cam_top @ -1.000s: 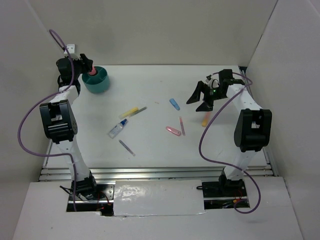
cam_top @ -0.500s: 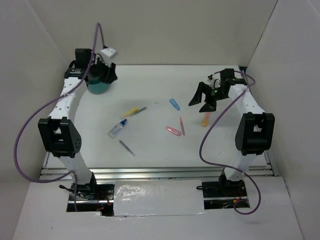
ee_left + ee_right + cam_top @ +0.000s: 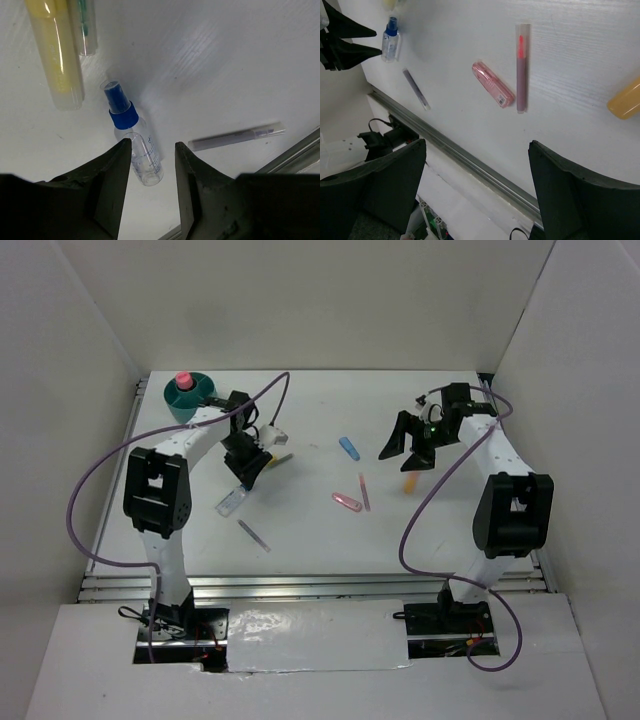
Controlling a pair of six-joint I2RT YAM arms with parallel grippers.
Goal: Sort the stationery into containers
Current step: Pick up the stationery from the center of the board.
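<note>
The teal tub (image 3: pixel 190 402) stands at the far left with a pink marker (image 3: pixel 183 380) upright in it. My left gripper (image 3: pixel 246 476) is open and empty, hovering over the white blue-capped bottle (image 3: pixel 231 503). In the left wrist view the bottle (image 3: pixel 134 141) lies just ahead of the left gripper (image 3: pixel 152 150), with the yellow highlighter (image 3: pixel 56 55) and the purple pen (image 3: pixel 235 137) to either side. My right gripper (image 3: pixel 405 448) is wide open and empty, above the orange marker (image 3: pixel 410 481). The blue piece (image 3: pixel 348 447), pink clip (image 3: pixel 346 502) and pink pen (image 3: pixel 364 492) lie mid-table.
The right wrist view shows the pink clip (image 3: pixel 492 85), pink pen (image 3: pixel 521 67), orange marker (image 3: pixel 625 100), purple pen (image 3: pixel 416 89) and bottle (image 3: pixel 391 42) above the metal rail (image 3: pixel 460 155) at the table's near edge. White walls enclose the table on three sides.
My left arm has swung from the teal tub down over the bottle and highlighter, leaving the pink marker standing in the tub. The right gripper has barely moved.
</note>
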